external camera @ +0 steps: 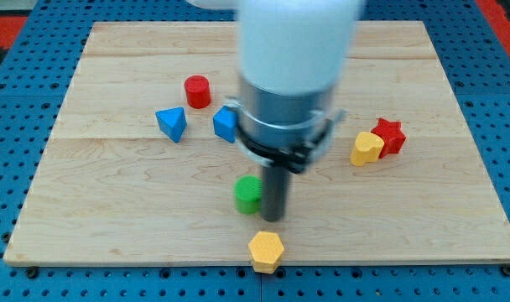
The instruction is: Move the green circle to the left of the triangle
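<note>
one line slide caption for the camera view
My tip rests just right of the green circle, with the blue triangle up-left on the board.

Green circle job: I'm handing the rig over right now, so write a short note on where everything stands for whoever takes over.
Tip: my tip is on the board, close against the green circle on its right side in the view.
Job's things: the green circle sits below and to the view's right of the blue triangle.
Done: nothing settled; the circle is not yet left of the triangle.
Left: push the circle toward the view's left, past the triangle, steering clear of the red cylinder above it.
</note>
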